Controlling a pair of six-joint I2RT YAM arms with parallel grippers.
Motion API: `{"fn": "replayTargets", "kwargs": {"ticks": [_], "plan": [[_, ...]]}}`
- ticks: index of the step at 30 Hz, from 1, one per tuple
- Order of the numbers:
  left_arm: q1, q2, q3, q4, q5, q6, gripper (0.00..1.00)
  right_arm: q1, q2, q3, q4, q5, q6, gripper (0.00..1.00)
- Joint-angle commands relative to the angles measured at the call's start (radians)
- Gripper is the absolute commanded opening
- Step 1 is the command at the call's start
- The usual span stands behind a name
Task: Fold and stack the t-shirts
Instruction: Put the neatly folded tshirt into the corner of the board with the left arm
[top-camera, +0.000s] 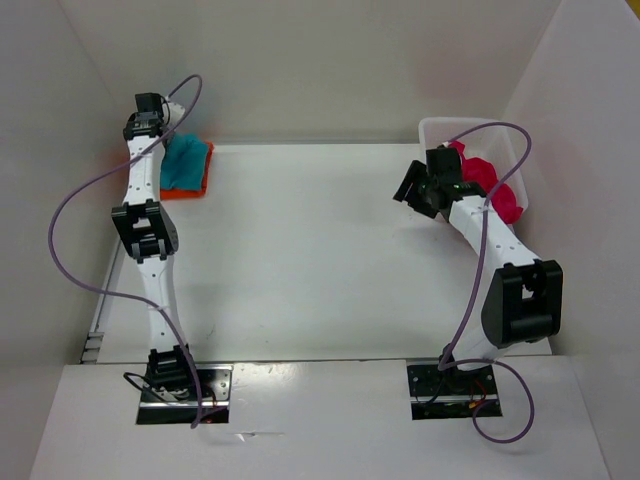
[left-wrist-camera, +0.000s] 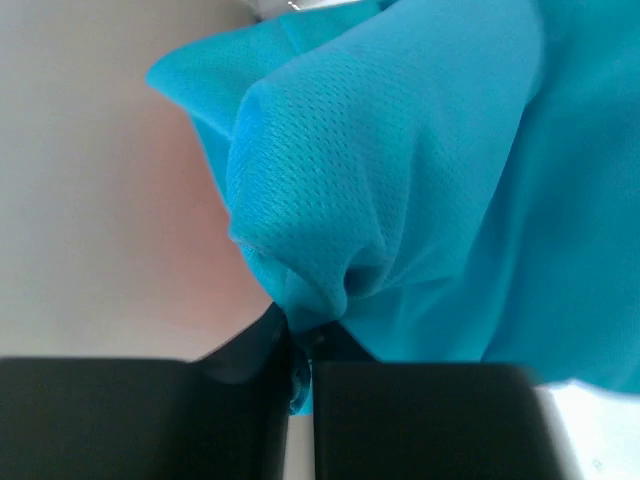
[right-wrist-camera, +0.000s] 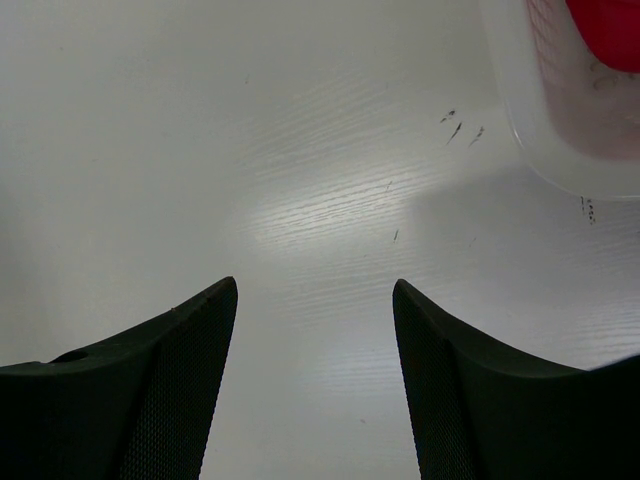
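Note:
The teal blue t-shirt lies bunched on the orange t-shirt at the table's far left corner. My left gripper is shut on a fold of the teal cloth. In the left wrist view the mesh fabric fills the middle and right of the frame and a pinch of it sits between the closed fingers of the left gripper. The pink-red t-shirt lies crumpled in the white basket at the far right. My right gripper hangs open just left of the basket, over bare table, with nothing between its fingers.
White walls close in the table on the left, back and right. In the right wrist view the basket's corner with the red cloth inside shows at the top right. The white table top lies between the two arms.

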Motion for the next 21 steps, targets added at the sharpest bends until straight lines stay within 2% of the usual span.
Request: {"fn": "replayTargets", "kwargs": {"ticks": [1, 2, 4, 5, 7, 9, 14, 17, 21], "plan": [[0.023, 0.103, 0.155, -0.093, 0.002, -0.051, 0.16, 0.001, -0.001, 0.05, -0.017, 0.006, -0.021, 0.69], [0.033, 0.132, 0.206, -0.113, -0.018, -0.065, 0.28, 0.001, 0.008, 0.05, -0.017, -0.003, -0.021, 0.69], [0.047, 0.231, 0.408, -0.183, -0.034, -0.076, 0.52, 0.001, 0.008, 0.05, -0.017, -0.014, -0.021, 0.69], [0.058, 0.271, 0.497, -0.21, -0.07, -0.088, 0.66, 0.001, 0.008, 0.05, -0.017, -0.014, -0.021, 0.69], [0.076, 0.247, 0.435, -0.166, -0.1, -0.102, 0.76, 0.001, 0.008, 0.05, -0.017, -0.023, -0.021, 0.69], [0.092, 0.256, 0.507, -0.181, -0.1, -0.135, 0.77, 0.001, 0.008, 0.06, -0.017, -0.033, -0.021, 0.69], [0.127, 0.223, 0.504, -0.167, -0.112, -0.146, 0.8, 0.001, 0.008, 0.07, -0.017, -0.042, -0.021, 0.69], [0.136, 0.223, 0.504, -0.158, -0.167, -0.146, 0.86, 0.001, 0.008, 0.079, -0.026, -0.051, -0.021, 0.69], [0.145, 0.223, 0.504, -0.133, -0.206, -0.146, 0.88, 0.001, 0.008, 0.08, -0.026, -0.051, -0.021, 0.7]]}}
